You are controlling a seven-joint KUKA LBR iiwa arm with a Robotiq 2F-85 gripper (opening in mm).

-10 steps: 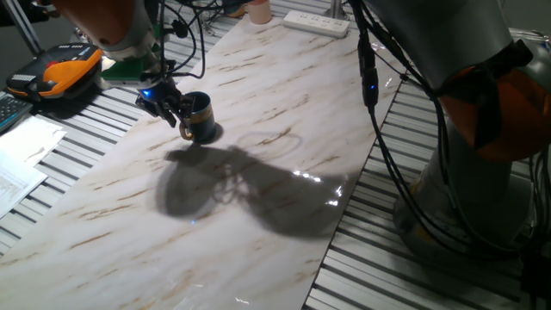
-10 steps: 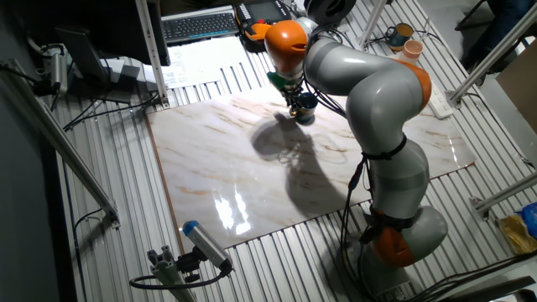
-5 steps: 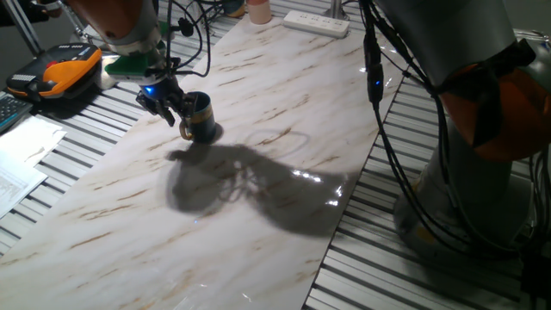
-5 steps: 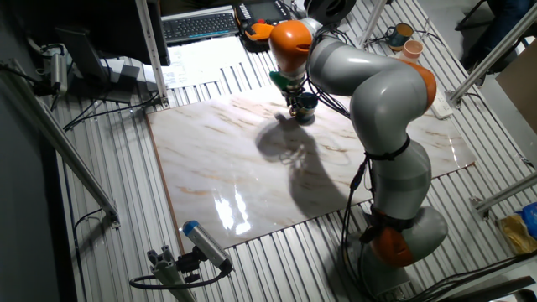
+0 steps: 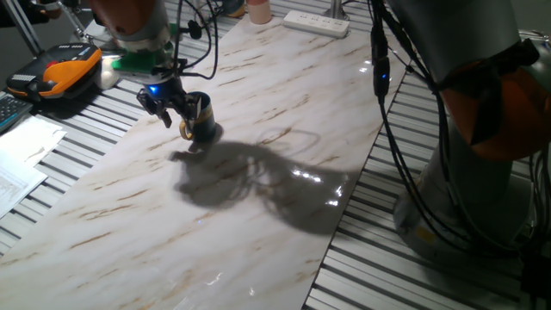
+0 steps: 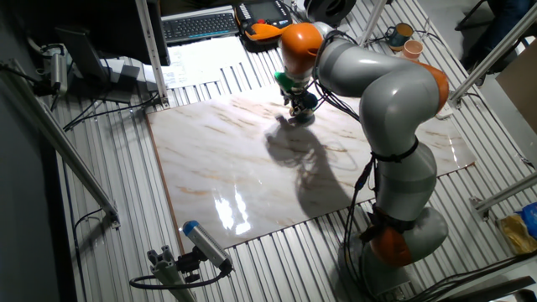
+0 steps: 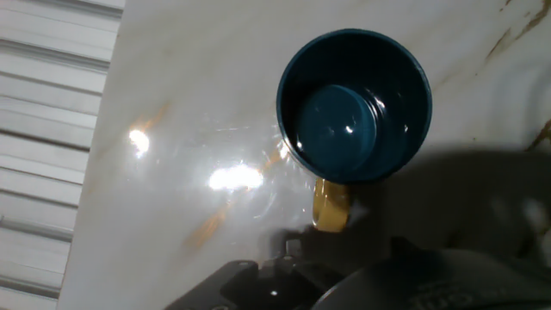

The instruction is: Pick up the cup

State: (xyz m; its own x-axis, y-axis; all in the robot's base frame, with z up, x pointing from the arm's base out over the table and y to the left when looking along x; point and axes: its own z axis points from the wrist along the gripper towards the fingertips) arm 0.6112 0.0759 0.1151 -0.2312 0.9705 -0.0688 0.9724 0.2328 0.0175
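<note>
The cup (image 5: 203,116) is a small dark navy mug with a yellow handle (image 5: 186,131). It stands upright on the marble table (image 5: 284,77) near its far left edge. My gripper (image 5: 174,110) hangs low right beside the cup on its left, at the handle side, with the black fingers spread and nothing between them. In the hand view I look down into the empty cup (image 7: 353,103), right of centre, with its handle (image 7: 330,205) pointing toward the hand. In the other fixed view the cup (image 6: 307,104) is partly hidden by the hand (image 6: 295,102).
A pale pink cup (image 5: 257,10) and a white power strip (image 5: 317,21) lie at the table's far end. An orange-black device (image 5: 60,69) and papers (image 5: 21,164) lie left of the table on the slatted bench. The arm's cables (image 5: 379,77) hang over the right side.
The arm's upper links have swung a little to the right and its shadow shifted with them. The hand stays beside the cup, slightly closer. The cup has not moved.
</note>
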